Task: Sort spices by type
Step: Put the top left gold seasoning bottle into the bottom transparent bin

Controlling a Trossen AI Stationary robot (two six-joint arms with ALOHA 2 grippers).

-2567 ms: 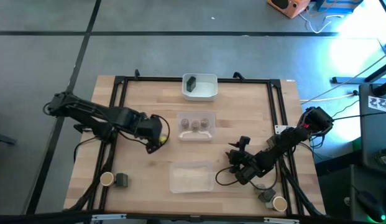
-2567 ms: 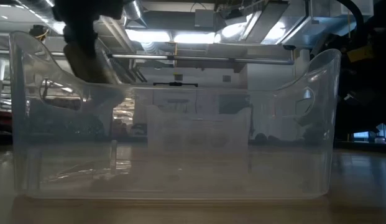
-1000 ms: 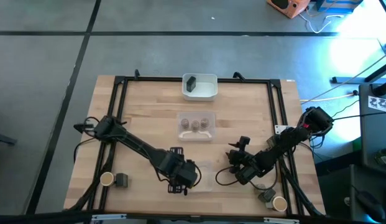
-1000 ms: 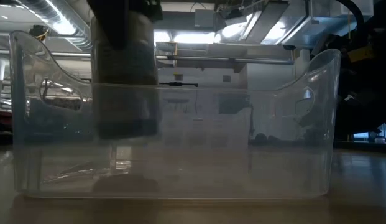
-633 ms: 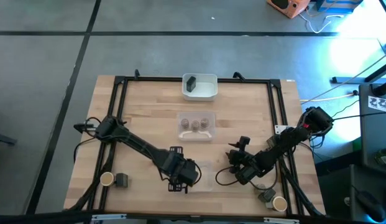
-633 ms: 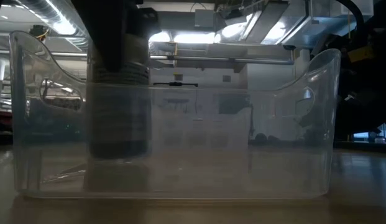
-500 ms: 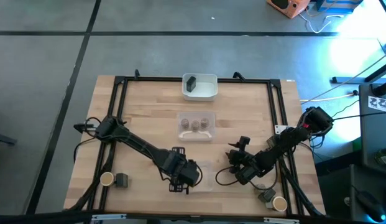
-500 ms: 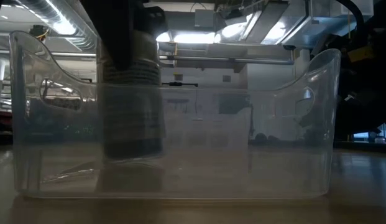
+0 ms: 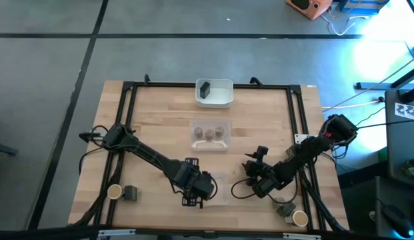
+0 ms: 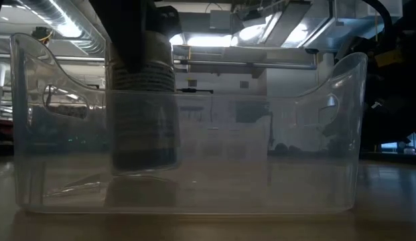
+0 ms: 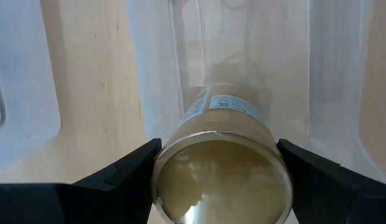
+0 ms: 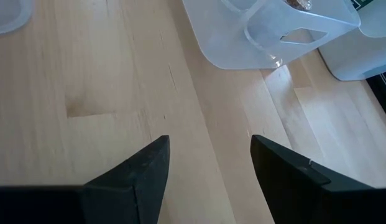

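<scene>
My left gripper (image 9: 195, 189) is shut on a round jar of tan spice (image 11: 220, 162) with a white label, inside the near clear tray (image 9: 220, 193). In the low view the jar (image 10: 142, 114) stands upright behind the tray's wall. My right gripper (image 9: 255, 167) waits open over bare wood to the tray's right. A dark block (image 9: 205, 90) lies in the far white tray (image 9: 223, 99). Three small jars (image 9: 210, 133) stand in the middle clear tray. A tan-topped jar (image 9: 114, 192) and a grey block (image 9: 131, 193) stand near left, and another such pair (image 9: 293, 215) near right. My left gripper pinches the jar's round wall (image 11: 180, 134) at its upper end between the two fingers (image 11: 127, 165), coming from above and pointing down. The jar hangs upright in the tray, with its lower end (image 10: 144, 164) a little above the tray's floor and its shadow beneath.
The black frame rails (image 9: 127, 120) run along the table's left, right and far sides. The near clear tray's tall walls (image 10: 341, 134) stand around the jar. Bare wood (image 12: 118, 74) lies between the trays and under my right gripper (image 12: 209, 142).
My left gripper has gone across with the jar from outside the near clear tray, and down into it. It has stayed shut on the jar.
</scene>
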